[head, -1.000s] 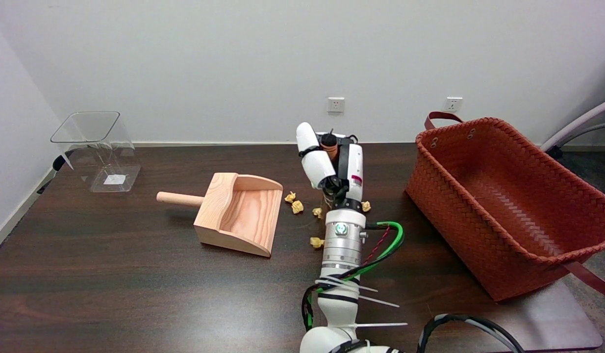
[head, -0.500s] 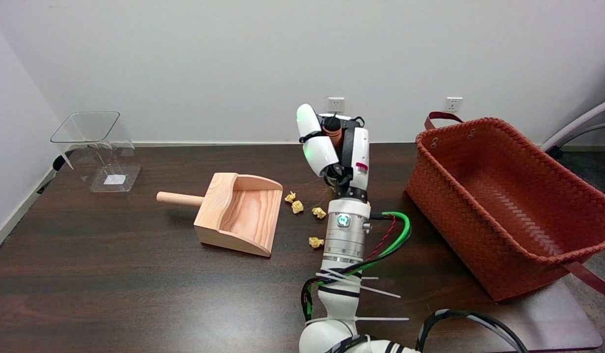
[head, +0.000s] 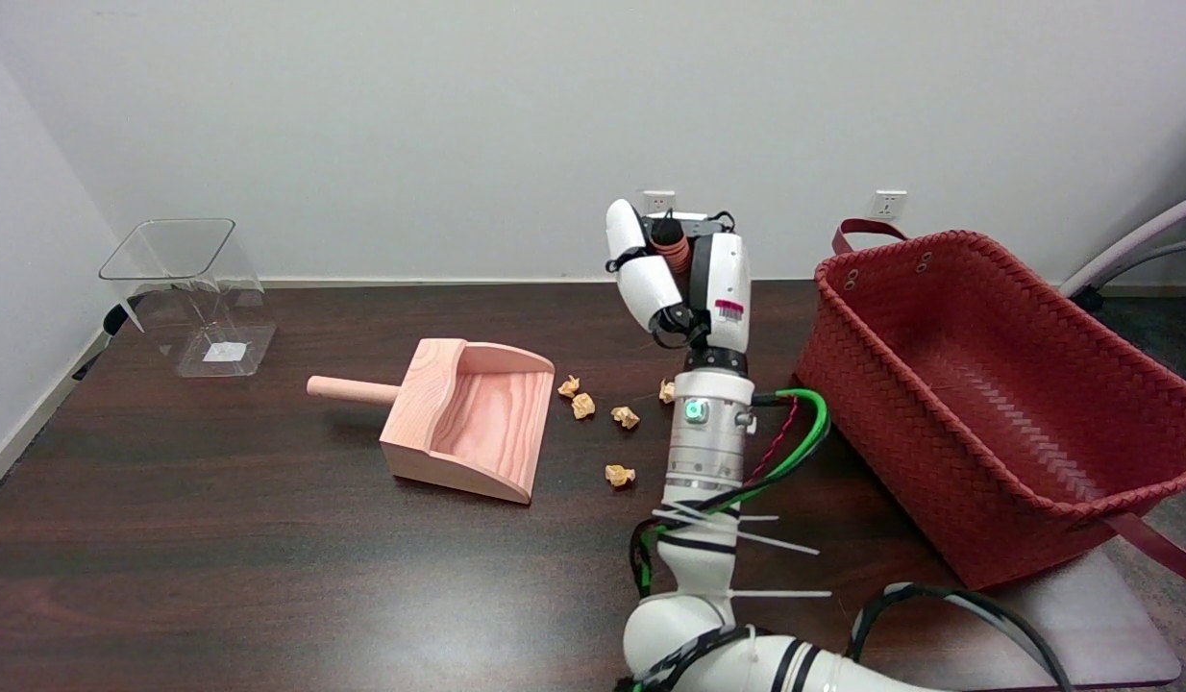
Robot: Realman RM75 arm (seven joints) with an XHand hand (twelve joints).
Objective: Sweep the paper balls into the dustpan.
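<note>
A light wooden dustpan (head: 468, 418) lies left of centre on the dark table, its handle pointing left and its open mouth facing right. Several small yellowish paper balls lie just off its mouth: two close together (head: 576, 396), one further right (head: 625, 416), one nearer me (head: 619, 475), and one beside my wrist (head: 667, 390). My right hand (head: 684, 279) is raised above the table to the right of the balls and grips a brush by its ribbed brown handle (head: 672, 245). The brush head is mostly hidden behind the hand.
A large red woven basket (head: 987, 384) fills the right side of the table. A clear plastic bin (head: 194, 293) stands at the far left corner. My right arm's cables (head: 785, 452) loop beside the wrist, near the basket's wall.
My right hand has lifted and shifted right with the brush. A ball now shows left of the wrist; the one seen to its right earlier is out of sight.
</note>
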